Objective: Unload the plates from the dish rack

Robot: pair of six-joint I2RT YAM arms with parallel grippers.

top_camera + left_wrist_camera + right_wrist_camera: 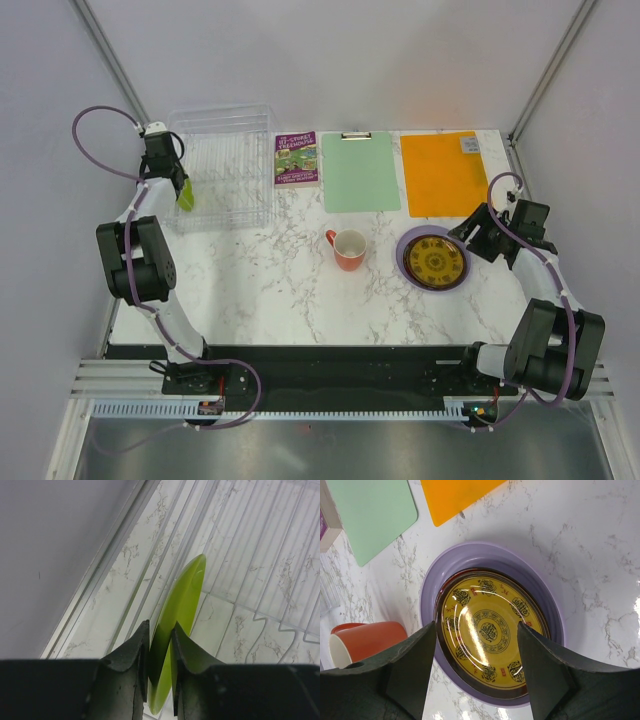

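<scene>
The lime green plate (182,600) stands on edge at the left side of the white wire dish rack (225,165), and my left gripper (160,645) is shut on its rim; both show in the top view, the gripper (182,186) and the plate (186,195). The rack holds no other plates. The lavender plate (406,262) lies flat on the table at the right with the dark yellow-patterned plate (434,260) stacked in it. My right gripper (476,626) is open just above that stack (490,630). A reddish rim shows under the dark plate; the red plate itself is hidden.
An orange mug (348,249) stands upright left of the plate stack. A purple book (297,158), a green clipboard (360,172) and an orange board (442,173) lie along the back. The left wall is close to the rack.
</scene>
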